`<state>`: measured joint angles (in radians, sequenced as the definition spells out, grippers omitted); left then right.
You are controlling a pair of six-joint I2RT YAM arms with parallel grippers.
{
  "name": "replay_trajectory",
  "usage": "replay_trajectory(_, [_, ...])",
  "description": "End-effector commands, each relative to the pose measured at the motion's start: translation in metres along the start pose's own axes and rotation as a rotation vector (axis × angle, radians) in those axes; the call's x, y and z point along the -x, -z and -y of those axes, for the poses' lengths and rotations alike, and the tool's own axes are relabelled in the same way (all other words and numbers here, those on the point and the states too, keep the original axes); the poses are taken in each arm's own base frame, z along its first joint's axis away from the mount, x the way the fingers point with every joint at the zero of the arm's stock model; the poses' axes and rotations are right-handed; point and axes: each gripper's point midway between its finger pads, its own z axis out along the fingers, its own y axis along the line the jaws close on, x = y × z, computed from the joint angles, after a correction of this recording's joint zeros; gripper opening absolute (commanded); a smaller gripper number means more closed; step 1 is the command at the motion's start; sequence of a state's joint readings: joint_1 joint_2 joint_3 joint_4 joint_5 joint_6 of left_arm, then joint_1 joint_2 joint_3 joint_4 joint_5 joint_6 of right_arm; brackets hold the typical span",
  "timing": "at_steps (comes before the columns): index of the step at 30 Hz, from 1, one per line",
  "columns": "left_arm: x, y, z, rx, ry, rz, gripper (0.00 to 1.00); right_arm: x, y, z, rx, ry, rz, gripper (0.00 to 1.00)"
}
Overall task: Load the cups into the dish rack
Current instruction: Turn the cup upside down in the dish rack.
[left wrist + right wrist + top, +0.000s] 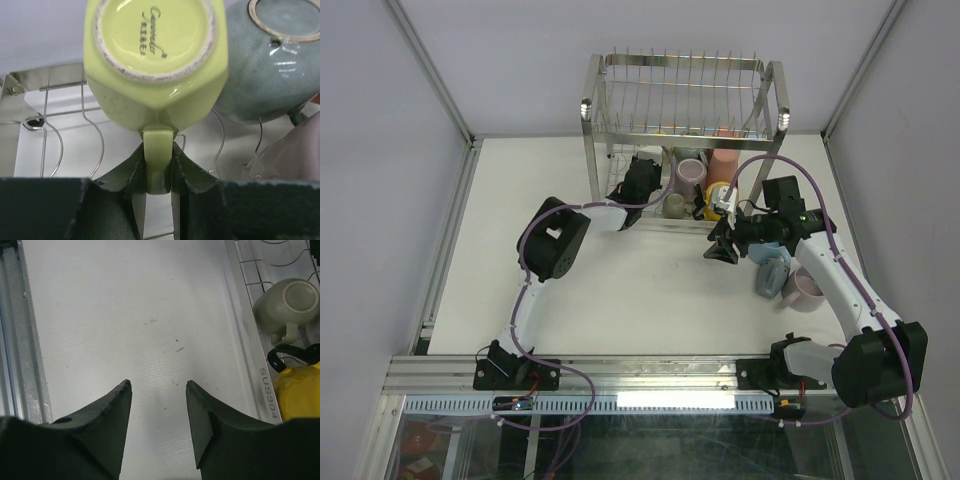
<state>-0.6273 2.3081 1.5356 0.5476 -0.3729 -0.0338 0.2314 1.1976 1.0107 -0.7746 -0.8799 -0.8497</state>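
In the left wrist view a pale green mug [155,55] hangs upside down, its base facing me. My left gripper [159,146] is shut on its handle [159,172]. A grey-blue mug [270,65] sits right beside it on the wires of the dish rack [52,125]. From above, the left gripper [642,182] reaches into the lower tier of the dish rack [675,95]. My right gripper [720,247] hovers open over bare table, holding nothing. A small beige mug [285,307] and a yellow mug [297,390] stand in the rack beside it.
Three cups lie on the table under the right arm: a light blue one, a grey-blue one [772,272] and a mauve one [807,290]. A mauve mug [688,175] and a pink mug [723,160] fill the rack's lower tier. The rack's steel base rail [264,390] runs beside the right gripper.
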Motion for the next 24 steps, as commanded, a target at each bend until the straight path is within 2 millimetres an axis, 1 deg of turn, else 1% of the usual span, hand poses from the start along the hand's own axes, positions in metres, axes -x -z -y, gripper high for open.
replay_trajectory(1, [0.077,-0.009,0.003,0.004,0.051,0.203,0.22,0.019,0.006,0.004,-0.005,0.051,0.045,0.50])
replay_trajectory(7, [0.080,-0.009,0.004,0.001,0.050,0.202,0.29,0.019,0.006,0.004,-0.005,0.052,0.046,0.50])
replay_trajectory(13, [0.081,-0.005,0.005,-0.011,0.042,0.201,0.30,0.019,0.006,0.004,-0.005,0.054,0.046,0.50])
replay_trajectory(17, [0.085,0.005,0.006,-0.033,0.041,0.209,0.36,0.019,0.006,0.003,-0.006,0.054,0.047,0.50])
replay_trajectory(22, [0.093,0.023,0.007,-0.067,0.045,0.230,0.38,0.019,0.006,0.004,-0.006,0.055,0.047,0.50])
replay_trajectory(24, [0.096,0.031,0.009,-0.084,0.048,0.240,0.40,0.019,0.006,0.003,-0.005,0.056,0.047,0.50])
